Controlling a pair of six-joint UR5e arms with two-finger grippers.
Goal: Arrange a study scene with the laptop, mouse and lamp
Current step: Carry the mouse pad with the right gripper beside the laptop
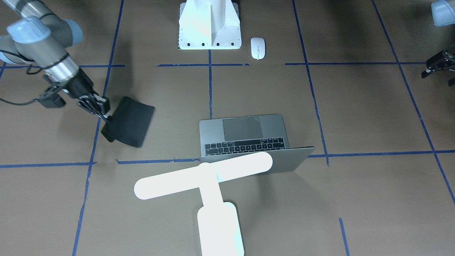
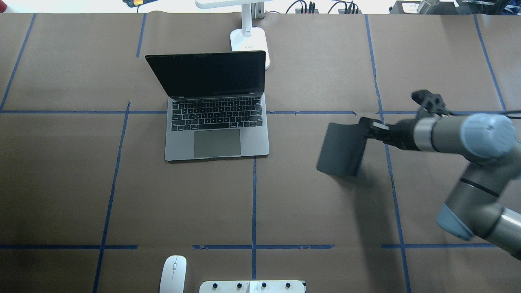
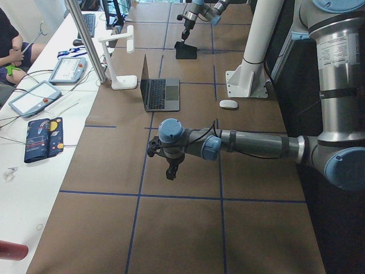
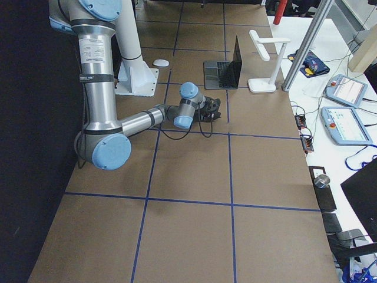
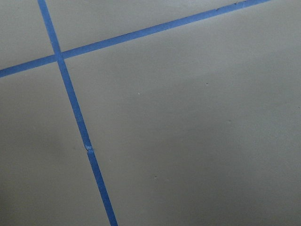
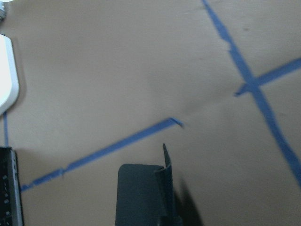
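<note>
A black pad (image 6: 138, 195) filled the near middle of the view, dark and rectangular with a rounded far-left corner. Its right edge showed as a thin upright strip. A soft shadow lay on the table (image 6: 117, 56) just right of it. The table was brown, crossed by blue tape (image 6: 120, 140). One line ran in from the left to a ragged end just beyond the pad, and two more crossed at the far right. At the left edge sat a rounded white part of the lamp (image 6: 5, 70). Nearer on that edge was a sliver of the laptop (image 6: 5, 188) with black keys.
</note>
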